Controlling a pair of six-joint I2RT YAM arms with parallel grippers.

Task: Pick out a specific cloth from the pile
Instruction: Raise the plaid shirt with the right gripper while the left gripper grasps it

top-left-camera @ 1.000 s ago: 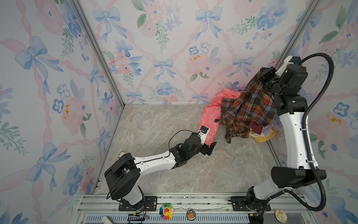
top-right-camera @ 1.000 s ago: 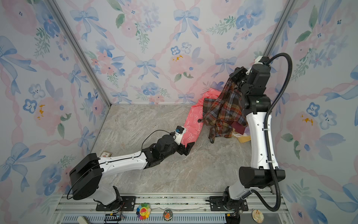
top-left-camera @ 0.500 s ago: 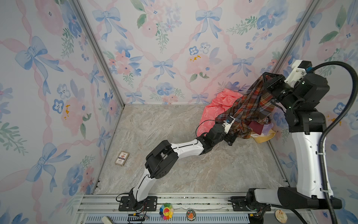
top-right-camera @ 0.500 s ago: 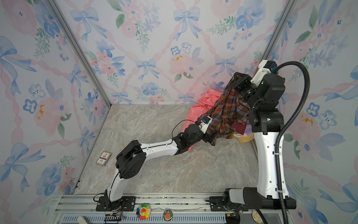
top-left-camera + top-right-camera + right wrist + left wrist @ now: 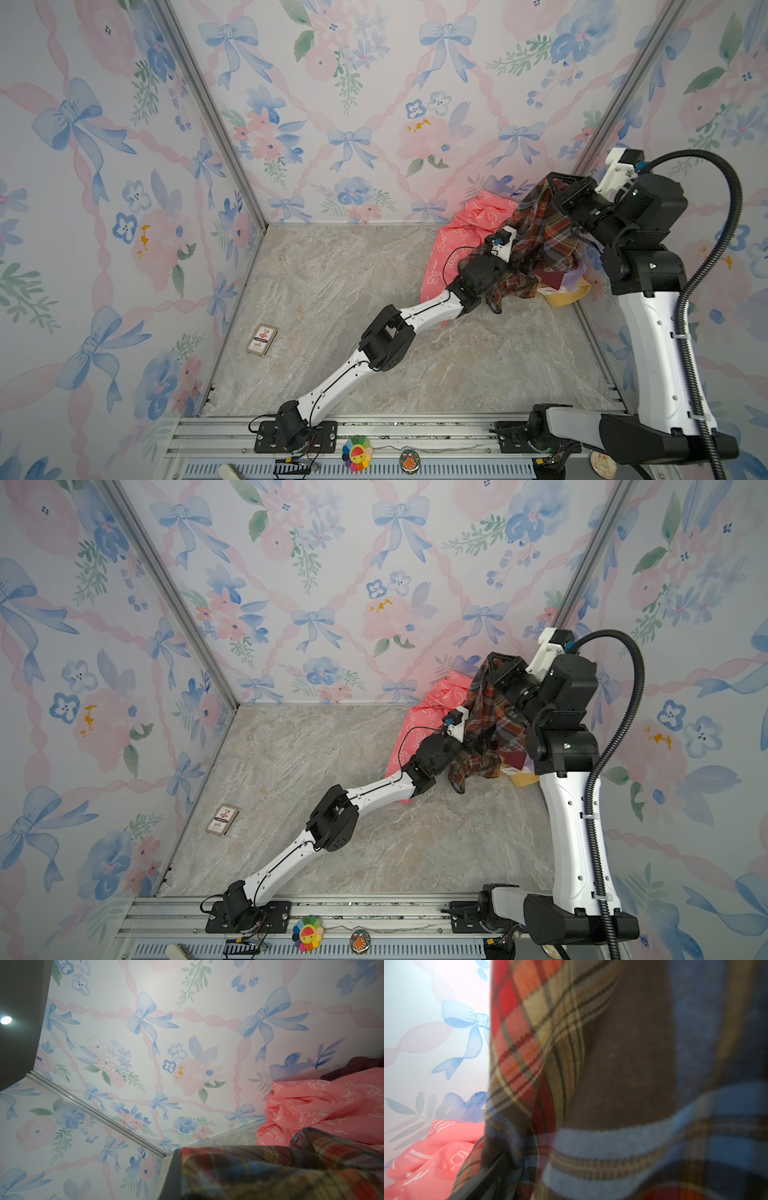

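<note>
In both top views the right gripper [image 5: 550,185], pressed shut, pinches the cloth [image 5: 540,237] up over the pile [image 5: 453,245]. The left gripper [image 5: 513,266] sits among its lower folds, and it is spread wide.

Left wrist: close-up plaid, probably limp and light.

Right wrist: the plaid drapes, so a bunched fold seems the best hold.

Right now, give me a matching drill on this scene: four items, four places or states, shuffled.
Items
1. plaid cloth
2. pink jacket
3. card box
4. pale yellow piece

Places or states
a. flat on the floor near the left wall
b. low down, just beside the maroon piece
c. lifted, hanging from the right tool
d. sprawled from the back wall out over the floor

Pairs: 1-c, 2-d, 3-a, 4-b
</note>
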